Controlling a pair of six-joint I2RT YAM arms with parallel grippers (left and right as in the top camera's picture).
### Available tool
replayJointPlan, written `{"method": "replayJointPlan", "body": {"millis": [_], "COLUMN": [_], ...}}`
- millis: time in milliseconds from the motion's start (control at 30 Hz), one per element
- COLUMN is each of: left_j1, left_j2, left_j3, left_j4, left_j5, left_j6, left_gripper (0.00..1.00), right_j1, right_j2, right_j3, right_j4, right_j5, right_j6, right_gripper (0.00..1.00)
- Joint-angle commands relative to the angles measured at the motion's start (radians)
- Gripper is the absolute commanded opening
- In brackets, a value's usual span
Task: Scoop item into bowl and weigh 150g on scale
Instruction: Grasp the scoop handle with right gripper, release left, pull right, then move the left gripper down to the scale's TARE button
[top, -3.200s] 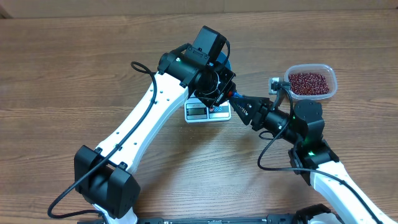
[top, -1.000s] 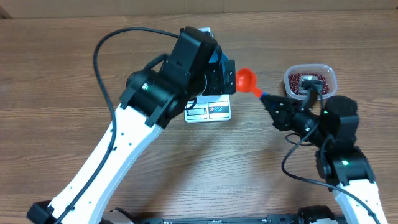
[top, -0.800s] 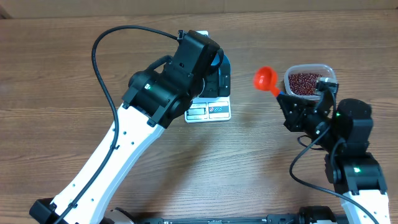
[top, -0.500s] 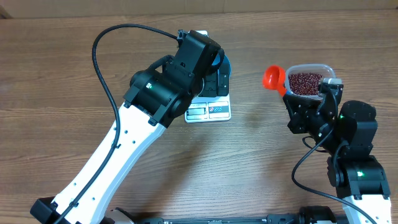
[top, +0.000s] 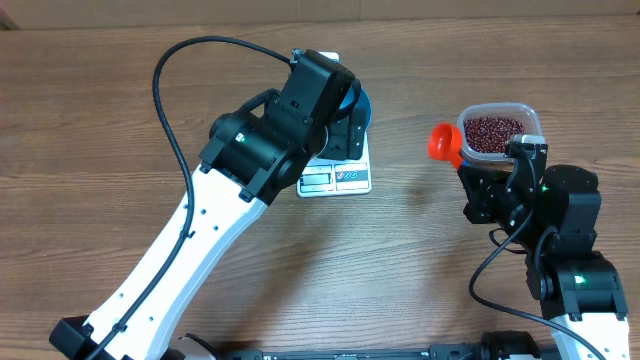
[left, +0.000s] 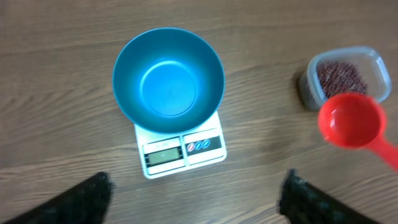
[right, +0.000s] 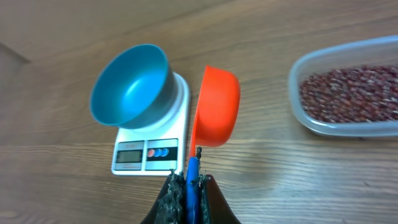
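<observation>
The blue bowl (left: 168, 81) stands empty on the white scale (left: 180, 152). My left gripper (left: 196, 190) hovers high above them, open, with nothing between its fingers. From overhead the left wrist covers most of the bowl (top: 363, 104); the scale's display edge (top: 335, 179) shows. The beans (top: 494, 132) fill a clear tub (right: 298, 109) at the right. My right gripper (right: 188, 186) is shut on the blue handle of the red scoop (right: 216, 106). The scoop (top: 443, 143) is turned on its side just left of the tub and looks empty (left: 351, 119).
Bare wooden tabletop (top: 120, 120) lies all around. The left arm (top: 200, 240) crosses the table diagonally from the front left. A black cable (top: 170, 110) loops above it.
My right arm has swung the scoop rightward, from beside the scale to the tub's left edge, and rolled it onto its side. The left arm has risen higher and shifted sideways.
</observation>
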Motion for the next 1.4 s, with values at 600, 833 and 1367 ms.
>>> {"method": "replayJointPlan", "body": {"millis": [600, 833, 1367], "left_j1": [-0.01, -0.01, -0.024], "left_j2": [0.092, 0.092, 0.103], "left_j3": [-0.373, -0.494, -0.501], "left_j4": [0.271, 0.402, 0.405], "left_j5": [0.026, 0.026, 0.037], "left_j6": [0.196, 0.211, 0.282], "left_gripper": [0.04, 0.04, 0.04], "right_j1": [-0.005, -0.005, -0.005], "right_j2": [0.05, 0.056, 0.058], "right_j3": [0.034, 0.034, 0.066], "right_j4": [-0.002, 0.04, 0.056], "right_j5": [0.128, 0.127, 0.127], "right_j6": [0.036, 0.044, 0.047], "right_gripper": [0.04, 0.04, 0.03]}}
